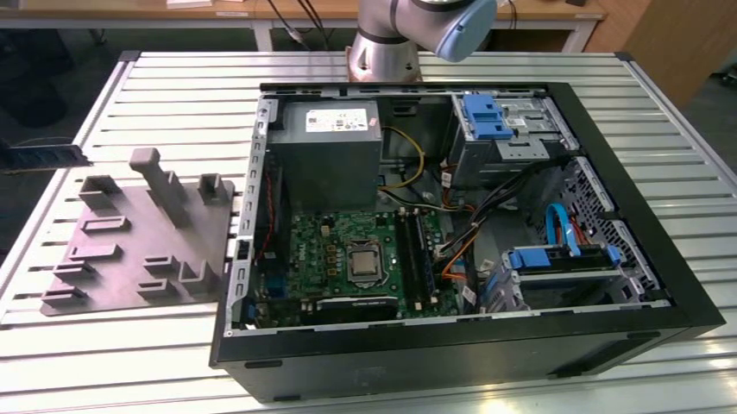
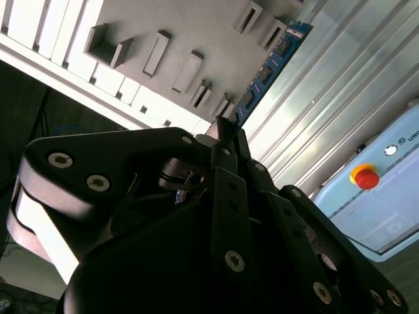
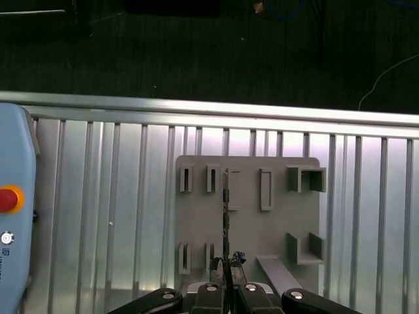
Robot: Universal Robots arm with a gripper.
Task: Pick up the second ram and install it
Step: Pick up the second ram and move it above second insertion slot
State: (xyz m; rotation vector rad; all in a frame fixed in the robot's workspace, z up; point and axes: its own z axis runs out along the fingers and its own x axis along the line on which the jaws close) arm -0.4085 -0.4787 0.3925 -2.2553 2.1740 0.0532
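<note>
My gripper (image 3: 226, 291) is shut on the second ram (image 3: 226, 209), a thin dark stick seen edge-on above the grey slotted holder (image 3: 249, 235). In the second wrist view the ram (image 2: 272, 65) juts out from the gripper (image 2: 226, 134), showing a bluish face with black chips. In the exterior view the ram (image 1: 47, 157) hangs at the left edge, above the table and beside the holder (image 1: 138, 233). The open computer case (image 1: 461, 345) lies at the exterior view's right, with the green motherboard (image 1: 345, 254) and its long memory slots (image 1: 412, 250) exposed.
The slatted metal table (image 1: 173, 95) carries the holder and the case. A pale blue control box with a red stop button (image 3: 8, 198) lies on the table near the holder. The arm's base (image 1: 386, 52) stands behind the case. Cables and drive cages (image 1: 507, 129) crowd the case's right half.
</note>
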